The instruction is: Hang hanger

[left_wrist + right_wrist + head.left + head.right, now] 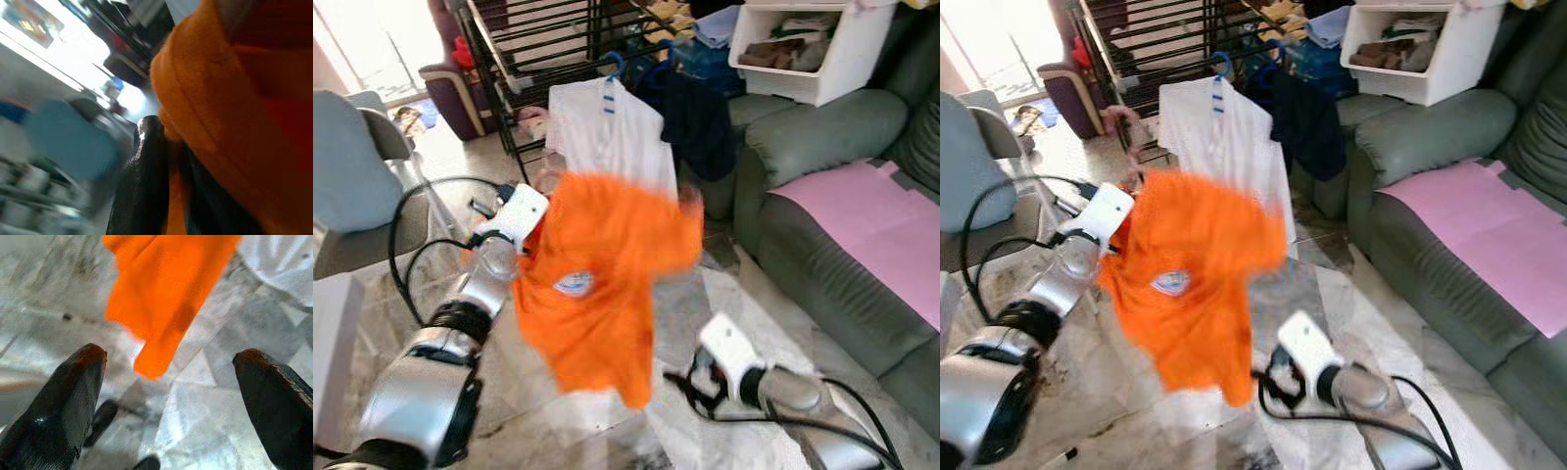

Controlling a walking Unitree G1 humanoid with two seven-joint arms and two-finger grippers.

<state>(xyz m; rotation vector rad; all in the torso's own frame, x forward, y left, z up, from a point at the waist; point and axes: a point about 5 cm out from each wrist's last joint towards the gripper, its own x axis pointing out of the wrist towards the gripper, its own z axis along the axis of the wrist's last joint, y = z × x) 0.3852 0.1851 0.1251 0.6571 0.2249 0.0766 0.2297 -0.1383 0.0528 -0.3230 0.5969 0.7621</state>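
An orange T-shirt [597, 274] with a small pale badge hangs in the air in front of me, blurred by motion. My left gripper [173, 156] is shut on the shirt's upper edge. One black finger [146, 166] presses against the orange cloth, and the hanger's pink hook shows above the shirt. My right gripper [171, 382] is open low over the floor, to the right of the shirt's lower part, with nothing between its fingers. Behind the shirt stands a black drying rack [558, 39]. On it a white shirt [607, 132] hangs from a blue hanger [612, 67], beside a dark navy garment [695, 117].
A grey-green sofa [822, 157] with a pink sheet [881, 220] runs along the right. A white bin of clothes [813, 49] rests on its back. A grey chair [357, 186] stands left, and black cables [411, 245] loop near my left arm. The floor is pale marble tile [705, 294].
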